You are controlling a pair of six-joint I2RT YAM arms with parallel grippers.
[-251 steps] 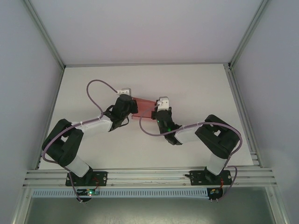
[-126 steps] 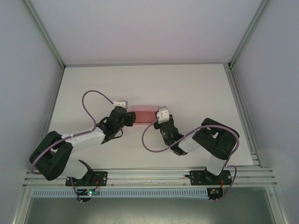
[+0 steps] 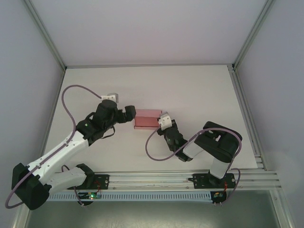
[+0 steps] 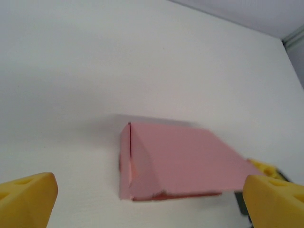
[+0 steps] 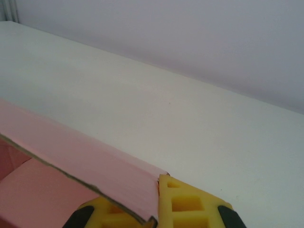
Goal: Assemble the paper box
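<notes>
Top external shows me the small pink card box [image 3: 147,118] centred on the white table [image 3: 204,90]. My left gripper [image 3: 130,114], at its nine o'clock, stands wide apart. My right gripper [image 3: 164,121] pinches its three o'clock wall.

Paper box [image 3: 147,118]: plain pink, no print; left wrist view shows darker red strip along its 6 o'clock edge; right wrist view shows grey-brown raw cut edge.
Desk [image 3: 190,90]: plain white.
Left gripper [image 3: 129,114]: black body, yellow fingers [image 4: 28,197].
Right gripper [image 3: 162,118]: white block on top, yellow fingers [image 5: 183,202].
Arms [image 3: 61,152]: white links, black joints.
Cables [image 3: 66,99]: purple.
Rail [image 3: 152,179] at 6 o'clock of desk: silver metal.
Walls [image 3: 142,28]: pale grey-lilac.
</notes>
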